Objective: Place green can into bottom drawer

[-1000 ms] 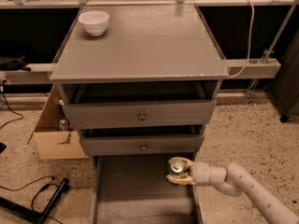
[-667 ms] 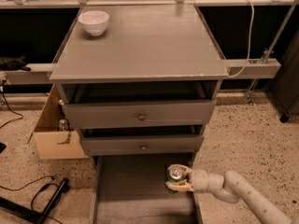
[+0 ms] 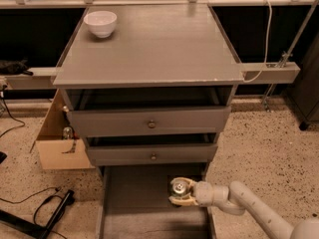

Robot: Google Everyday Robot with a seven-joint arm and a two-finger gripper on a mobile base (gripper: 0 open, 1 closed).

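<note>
1 cabinet w/ 3 drawers; 2 knobs; 1 bowl; 1 green can; 1 gripper, over bottom drawer, R side, clasping it; 1 cardboard box.

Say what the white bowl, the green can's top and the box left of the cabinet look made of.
The white bowl: likely glazed ceramic, smooth with a soft sheen. The green can, held in the gripper at the open bottom drawer: its top looks like bare metal, silvery and shiny. The box: plain cardboard, with matte tan faces.
</note>
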